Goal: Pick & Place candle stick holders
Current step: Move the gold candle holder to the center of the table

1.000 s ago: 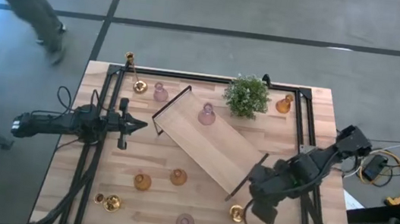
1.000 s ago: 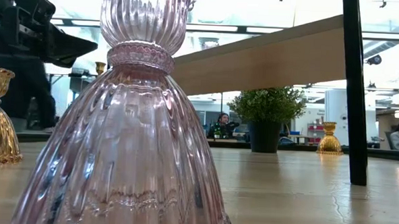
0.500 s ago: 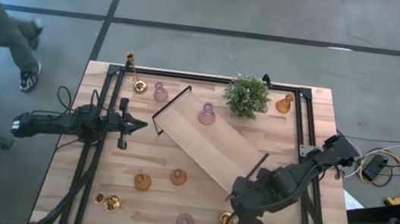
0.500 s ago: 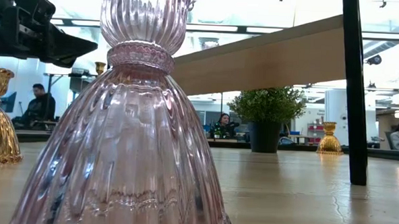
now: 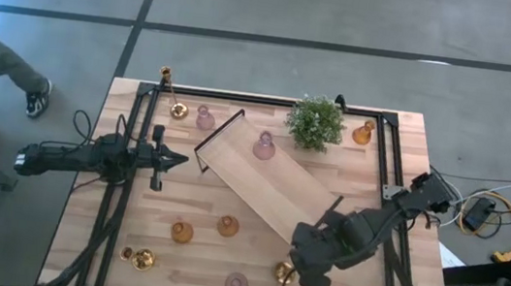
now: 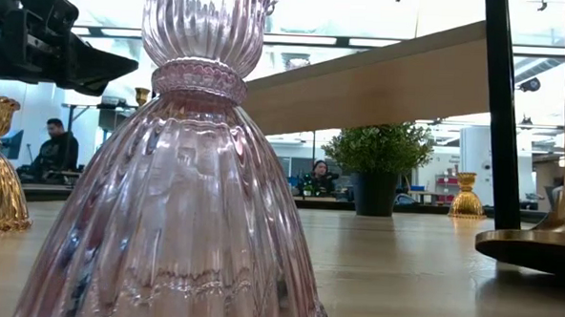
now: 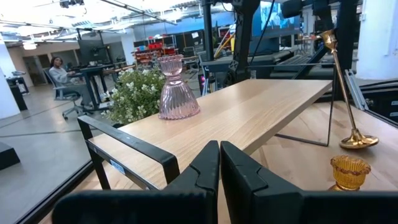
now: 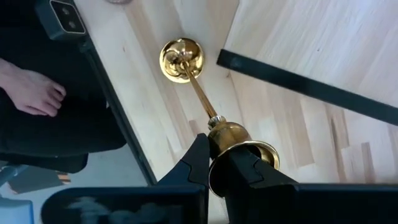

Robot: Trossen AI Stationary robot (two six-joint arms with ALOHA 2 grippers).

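Holders are mostly off my tray (image 5: 277, 207); one pink holder (image 5: 264, 145) sits on it. Right gripper (image 8: 219, 163) pinches a gold holder (image 8: 202, 99) at five o'clock. Left gripper (image 7: 219, 163) waits, pressed together.

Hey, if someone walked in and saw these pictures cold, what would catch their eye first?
Probably the ribbed pink glass holder filling the low view, standing right in front of that camera at the table's near edge. Next, the right gripper shut on a tall-stemmed gold holder near the lower end of the long wooden tray, which lies diagonally across the table. The left gripper waits shut at the left side.
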